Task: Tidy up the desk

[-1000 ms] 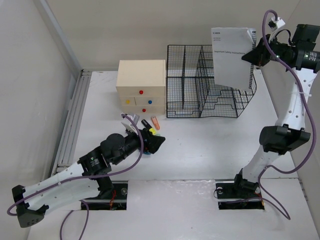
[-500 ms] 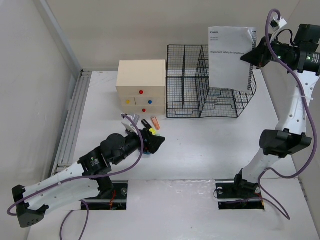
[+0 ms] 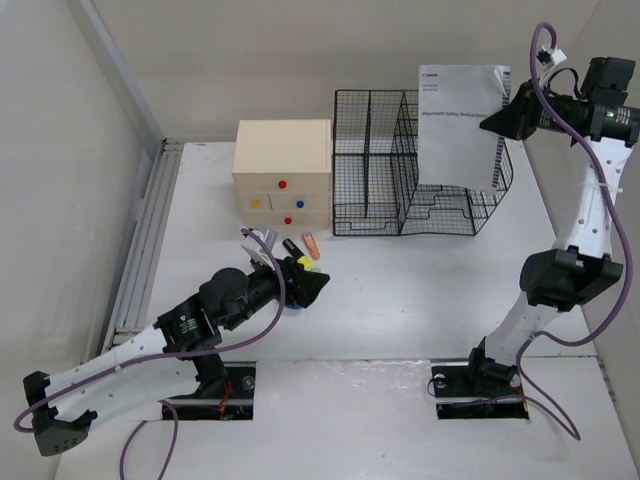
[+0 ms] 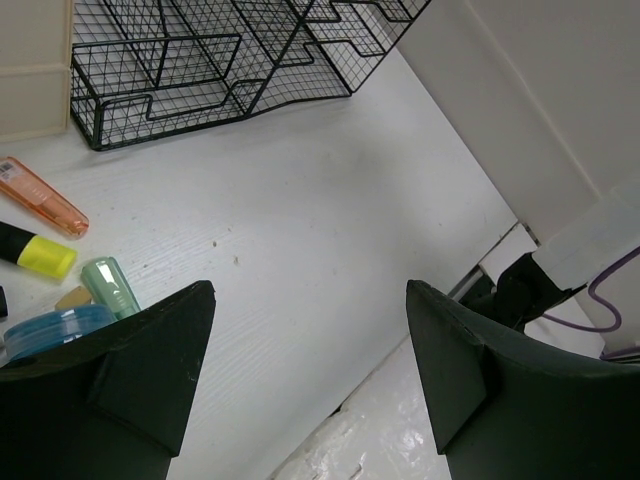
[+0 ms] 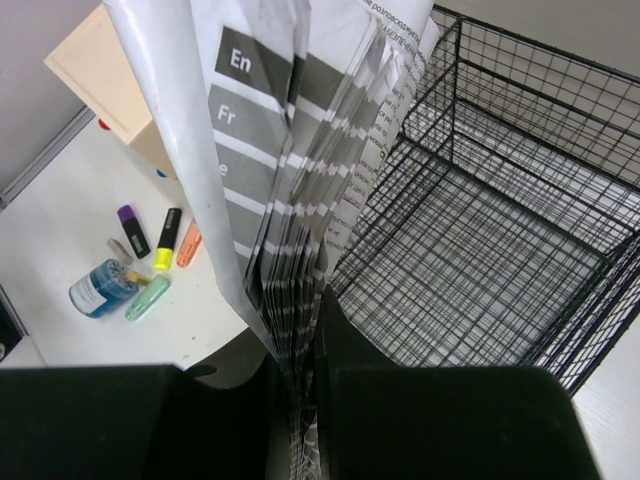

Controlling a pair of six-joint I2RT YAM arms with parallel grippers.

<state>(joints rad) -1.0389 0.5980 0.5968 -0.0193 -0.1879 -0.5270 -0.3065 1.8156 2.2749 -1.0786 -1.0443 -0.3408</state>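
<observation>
Desk spread beneath both arms, mid-tidy: the right claw, clenched on a manual, holds it above the wire rack directly below, apparently needing a lowering into a slot, while the left claw gapes empty beside scattered markers.

Booklet print: I can read "Important Safety Instructions" from above. Wrist view: blue tub half behind left gripper; drawer box cropped at edge.
</observation>
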